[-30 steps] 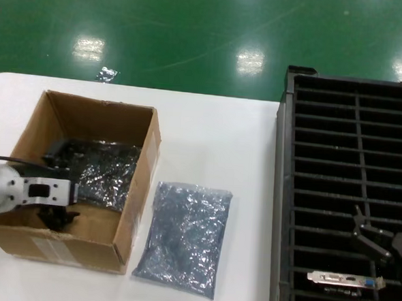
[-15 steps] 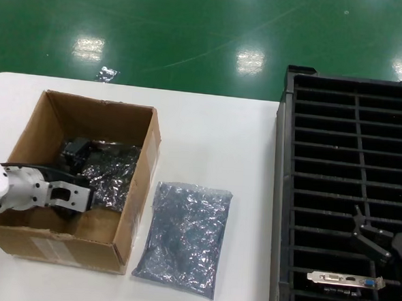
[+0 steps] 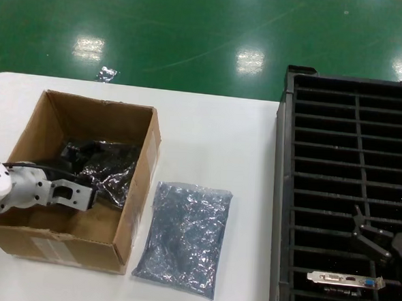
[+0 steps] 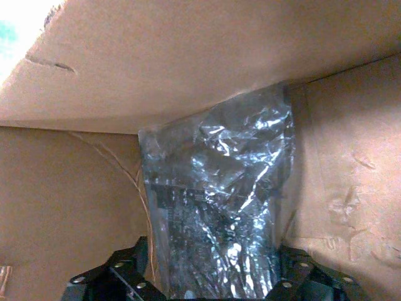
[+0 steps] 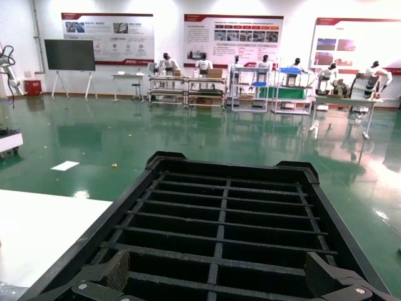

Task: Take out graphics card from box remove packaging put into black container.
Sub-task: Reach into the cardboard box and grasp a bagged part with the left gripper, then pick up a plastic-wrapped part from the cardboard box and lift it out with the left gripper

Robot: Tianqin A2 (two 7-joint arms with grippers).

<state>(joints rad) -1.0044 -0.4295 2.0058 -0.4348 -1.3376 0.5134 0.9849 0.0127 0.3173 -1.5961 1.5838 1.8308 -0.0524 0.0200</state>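
Observation:
The brown box [image 3: 49,117] stands open at the table's left. Inside it a graphics card [image 4: 188,216] shows dimly through its crinkly packaging [image 3: 108,169], which leans against the box's wall [image 4: 156,69]. My left gripper [image 3: 93,188] is down in the box, its fingers [image 4: 125,276] closing on the two long edges of the bagged card [image 4: 213,207]. Another graphics card's silver bracket [image 3: 346,280] stands in a near slot of the black container [image 3: 285,162]. My right gripper [image 3: 380,236] hangs open over that container [image 5: 219,219], holding nothing.
A second silver-grey bag [image 3: 183,238] lies flat on the white table [image 3: 215,138], right of the box. The container fills the table's right side. A scrap of foil [image 3: 107,74] lies on the green floor beyond the table's far edge.
My left gripper has gone deeper into the box, toward the bagged card, and started closing round it. The bag has shifted and crumpled a little. The right arm has not moved.

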